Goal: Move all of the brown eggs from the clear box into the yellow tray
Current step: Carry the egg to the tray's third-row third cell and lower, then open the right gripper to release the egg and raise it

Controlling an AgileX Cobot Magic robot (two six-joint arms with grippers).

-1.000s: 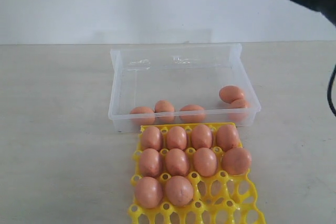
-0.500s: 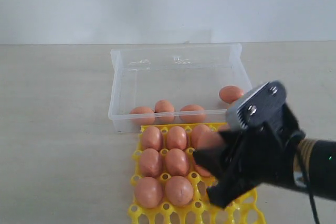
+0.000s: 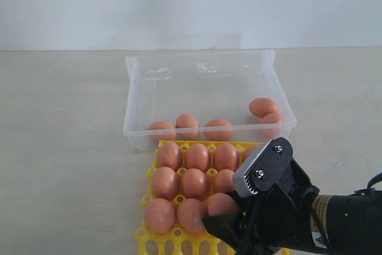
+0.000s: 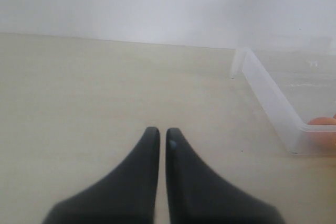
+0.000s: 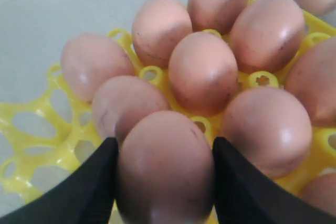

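**Holding a brown egg at the yellow tray**

Pinched a brown egg (image 5: 165, 182) between the two black fingers (image 5: 89, 187) of the right gripper (image 5: 164, 142), one finger flat against each side of the shell. Held it low at the yellow tray (image 3: 143, 232), in the third row beside two seated eggs. Could not tell whether it rested in a cup or hung just above one.

Counted ten other brown eggs (image 3: 194, 183) upright in the tray's cups. Made out four across the row nearest the clear box (image 3: 200, 55), the last half hidden behind the gripper, four in the next row and two in the third.

Saw five more eggs lying in the clear box, just beyond the tray. Placed three along the wall next to the tray and two close together in the right near corner.

Found the left gripper (image 4: 160, 132) pressed together, only a thin slit between its fingers, with nothing in it. Hung well above the table (image 4: 79, 103) to the left of the clear box.
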